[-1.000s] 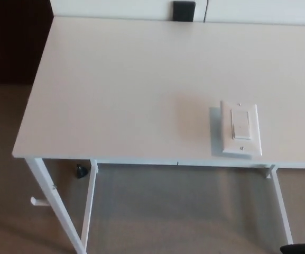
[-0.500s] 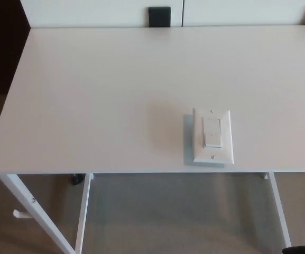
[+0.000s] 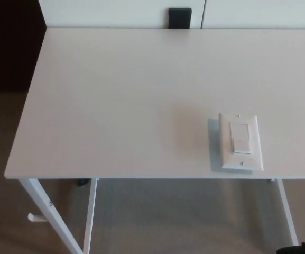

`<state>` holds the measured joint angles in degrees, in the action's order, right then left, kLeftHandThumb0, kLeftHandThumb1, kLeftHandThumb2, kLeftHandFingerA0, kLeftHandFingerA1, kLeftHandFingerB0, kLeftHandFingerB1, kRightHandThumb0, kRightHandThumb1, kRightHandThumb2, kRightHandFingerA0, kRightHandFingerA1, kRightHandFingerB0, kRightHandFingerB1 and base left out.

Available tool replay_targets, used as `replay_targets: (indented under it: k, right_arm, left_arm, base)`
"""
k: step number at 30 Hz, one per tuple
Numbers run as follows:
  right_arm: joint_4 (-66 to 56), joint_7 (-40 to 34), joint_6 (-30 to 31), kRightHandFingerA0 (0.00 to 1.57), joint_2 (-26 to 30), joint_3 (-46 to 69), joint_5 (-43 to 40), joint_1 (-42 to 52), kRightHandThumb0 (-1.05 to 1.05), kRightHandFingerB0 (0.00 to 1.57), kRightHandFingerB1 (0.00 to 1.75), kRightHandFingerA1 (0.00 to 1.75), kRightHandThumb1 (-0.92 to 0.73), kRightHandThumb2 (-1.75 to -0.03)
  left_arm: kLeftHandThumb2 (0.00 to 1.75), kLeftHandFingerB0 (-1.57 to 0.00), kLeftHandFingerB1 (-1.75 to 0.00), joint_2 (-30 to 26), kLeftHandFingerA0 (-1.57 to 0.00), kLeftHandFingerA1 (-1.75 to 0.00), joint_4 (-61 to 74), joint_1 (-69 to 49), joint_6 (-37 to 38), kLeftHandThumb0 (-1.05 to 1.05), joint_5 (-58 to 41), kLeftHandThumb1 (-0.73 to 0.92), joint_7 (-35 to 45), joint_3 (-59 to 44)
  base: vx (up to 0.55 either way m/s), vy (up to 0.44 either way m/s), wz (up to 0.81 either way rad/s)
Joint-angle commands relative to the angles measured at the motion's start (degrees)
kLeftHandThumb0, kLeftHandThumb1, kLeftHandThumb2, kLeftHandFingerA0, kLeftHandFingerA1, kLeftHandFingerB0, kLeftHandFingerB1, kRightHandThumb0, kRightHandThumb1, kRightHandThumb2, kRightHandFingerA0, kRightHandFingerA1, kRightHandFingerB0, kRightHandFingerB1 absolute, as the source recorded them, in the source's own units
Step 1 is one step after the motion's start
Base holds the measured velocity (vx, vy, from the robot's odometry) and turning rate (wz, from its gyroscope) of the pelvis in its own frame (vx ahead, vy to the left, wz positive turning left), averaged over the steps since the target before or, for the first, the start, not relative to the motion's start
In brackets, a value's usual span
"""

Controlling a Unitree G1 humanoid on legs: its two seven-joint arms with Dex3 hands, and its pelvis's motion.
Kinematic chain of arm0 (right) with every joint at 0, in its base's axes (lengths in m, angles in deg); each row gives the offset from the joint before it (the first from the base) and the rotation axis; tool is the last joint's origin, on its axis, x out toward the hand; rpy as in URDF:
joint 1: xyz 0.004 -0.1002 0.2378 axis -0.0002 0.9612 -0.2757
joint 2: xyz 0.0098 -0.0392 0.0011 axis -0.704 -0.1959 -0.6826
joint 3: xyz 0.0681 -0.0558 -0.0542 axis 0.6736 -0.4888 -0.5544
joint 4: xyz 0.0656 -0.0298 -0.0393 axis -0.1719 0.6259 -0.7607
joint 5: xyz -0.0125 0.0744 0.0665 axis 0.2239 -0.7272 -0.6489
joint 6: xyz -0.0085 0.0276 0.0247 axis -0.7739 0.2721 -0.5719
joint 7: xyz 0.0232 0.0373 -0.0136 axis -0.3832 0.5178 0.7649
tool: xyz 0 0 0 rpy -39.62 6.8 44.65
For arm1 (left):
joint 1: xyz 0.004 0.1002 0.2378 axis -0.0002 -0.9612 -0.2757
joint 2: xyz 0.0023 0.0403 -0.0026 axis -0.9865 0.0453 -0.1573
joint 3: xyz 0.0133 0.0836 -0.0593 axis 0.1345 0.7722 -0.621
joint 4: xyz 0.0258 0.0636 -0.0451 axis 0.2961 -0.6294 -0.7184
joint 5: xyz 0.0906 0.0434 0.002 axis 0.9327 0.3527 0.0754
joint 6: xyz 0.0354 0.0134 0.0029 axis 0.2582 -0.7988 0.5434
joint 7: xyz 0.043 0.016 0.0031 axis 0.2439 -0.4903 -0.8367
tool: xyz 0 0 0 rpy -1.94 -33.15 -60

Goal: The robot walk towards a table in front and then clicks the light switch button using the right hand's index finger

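While my right hand (image 3: 300,248) barely shows, I can't tell its fingers' state. Up-left of it, the light switch (image 3: 240,142) on the table (image 3: 115,106) bears no readable writing.

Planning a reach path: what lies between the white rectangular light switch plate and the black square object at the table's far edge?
Only bare white tabletop, per the head view, between switch plate and black object.

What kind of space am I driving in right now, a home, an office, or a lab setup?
Most likely an indoor test setup in an office-like room. A plain white table on thin white legs carries only a loose light switch plate near its front edge, over tan carpet, with white panels behind it.
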<state>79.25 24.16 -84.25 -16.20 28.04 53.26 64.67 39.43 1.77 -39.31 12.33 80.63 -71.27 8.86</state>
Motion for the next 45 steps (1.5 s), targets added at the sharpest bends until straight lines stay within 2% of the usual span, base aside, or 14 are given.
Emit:
replay_targets:
  k: [1, 6, 17, 18, 19, 21, 22, 25, 26, 28, 37, 43, 44, 45]
  right_arm:
    - [-0.4, 0.0, 0.8, 0.64, 1.0, 0.0, 0.8, 0.2, -0.30, 0.53, 0.51, 0.55, -0.61, -0.57]
    - [-0.9, 0.1, 1.3, 0.63, 1.1, -0.4, 1.1, 0.3, -0.30, 0.54, 0.51, 0.53, -0.61, -0.58]
    - [-3.4, 0.9, 2.7, 0.64, 0.3, -0.6, 0.2, 1.7, -0.30, 0.54, 0.51, 0.54, -0.60, -0.57]
    - [-4.4, 2.3, 2.3, 0.64, 0.5, -0.7, -0.9, 2.5, -0.36, 0.54, 0.52, 0.55, -0.61, -0.57]
    - [-7.6, 5.2, 2.5, 0.65, 1.2, -1.3, -2.2, 4.1, -0.44, 0.44, 0.59, 0.69, -0.45, -0.89]
    - [-16.3, 11.0, 4.3, 0.67, 3.3, -3.1, -4.4, 7.1, -0.48, 0.46, 0.58, 0.68, -0.47, -0.90]
    - [-24.1, 15.3, 5.4, 0.66, 5.5, -4.8, -7.0, 9.6, -0.52, 0.48, 0.57, 0.65, -0.49, -0.88]
    - [-35.6, 20.9, 6.0, 0.65, 8.5, -6.4, -13.4, 12.8, -0.51, 0.48, 0.57, 0.65, -0.49, -0.87]
    - [-38.8, 21.5, 6.9, 0.71, 9.4, -6.4, -14.3, 13.4, -0.56, 0.59, 0.44, 0.48, -0.59, -0.59]
    - [-49.5, 22.6, 8.9, 0.71, 12.2, -5.4, -18.4, 15.7, -0.55, 0.60, 0.45, 0.48, -0.59, -0.58]
    - [-68.9, 13.1, 2.2, 0.71, 8.2, 7.3, -24.3, 18.6, -0.49, 0.66, 0.48, 0.49, -0.61, -0.59]
    - [-73.0, 3.5, -4.9, 0.59, -0.3, 14.3, -10.7, 13.9, -0.53, 0.59, 0.49, 0.52, -0.62, -0.59]
    - [-71.3, 0.4, -8.2, 0.47, -3.0, 14.3, -6.8, 11.5, -0.57, 0.50, 0.60, 0.61, -0.51, -0.92]
    - [-70.5, -1.0, -9.2, 0.46, -4.4, 14.5, -4.5, 10.1, -0.53, 0.51, 0.46, 0.53, -0.64, -0.59]
  left_arm:
    - [0.58, -0.47, -0.39, -0.2, -0.61, -0.48, -0.5, 0.1, 1.2, -0.17, 0.3, 0.62, -0.4, -0.1]
    - [0.68, -0.43, -0.44, -0.6, -0.56, -0.52, -0.2, -0.1, 1.4, -0.26, 0.9, 0.55, -0.3, 0.1]
    - [0.58, -0.47, -0.38, -1.0, -0.60, -0.46, -0.5, -0.6, 2.0, -0.18, 1.4, 0.62, -0.4, 0.0]
    - [0.68, -0.43, -0.44, -1.0, -0.57, -0.52, -0.8, -0.7, 2.2, -0.27, 1.5, 0.55, -0.4, 0.1]
    - [0.58, -0.47, -0.38, -0.9, -0.62, -0.46, -0.5, -0.9, 1.9, -0.19, 1.6, 0.62, -0.5, 0.1]
    - [0.58, -0.47, -0.37, -1.0, -0.62, -0.45, 0.6, -0.8, 0.6, -0.20, 2.2, 0.62, -1.1, 0.2]
    - [0.68, -0.43, -0.43, -1.0, -0.57, -0.51, 1.1, -0.8, 0.1, -0.26, 2.2, 0.56, -1.1, 0.2]
    - [0.59, -0.47, -0.38, -0.5, -0.60, -0.47, 0.7, -0.2, -0.1, -0.17, 0.6, 0.63, -0.2, -0.3]
    - [0.59, -0.47, -0.38, -0.6, -0.59, -0.46, 0.8, -0.2, -0.3, -0.18, 0.8, 0.63, -0.2, -0.2]
    - [0.58, -0.48, -0.38, -0.6, -0.60, -0.46, 0.8, -0.1, -0.2, -0.17, 1.3, 0.63, -0.4, 0.1]
    - [0.67, -0.45, -0.44, -1.2, -0.55, -0.51, 0.7, 0.5, 0.0, -0.26, 1.5, 0.56, -0.3, 0.0]
    - [0.58, -0.48, -0.38, -1.3, -0.60, -0.45, 0.9, 0.4, 0.1, -0.18, 1.6, 0.62, -0.4, -0.2]
    - [0.58, -0.48, -0.38, -1.4, -0.59, -0.46, 0.9, 0.2, 0.3, -0.18, 1.8, 0.63, -0.5, -0.2]
    - [0.58, -0.48, -0.38, -1.5, -0.60, -0.46, 1.0, 0.2, 0.5, -0.18, 2.0, 0.63, -0.5, -0.1]
  base:
    - [-0.03, -0.088, 0.05]
    - [0.00, -0.019, 0.01]
    - [0.00, 0.000, 0.00]
    - [0.00, 0.000, 0.00]
    - [0.00, 0.000, 0.00]
    - [0.00, 0.000, 0.00]
    - [0.00, 0.000, 0.00]
    - [0.00, 0.000, 0.00]
    - [0.00, 0.000, 0.00]
    - [0.00, 0.000, 0.00]
    - [0.00, 0.000, 0.00]
    - [0.00, 0.000, 0.00]
    - [0.00, 0.000, 0.00]
    - [0.00, 0.000, 0.00]
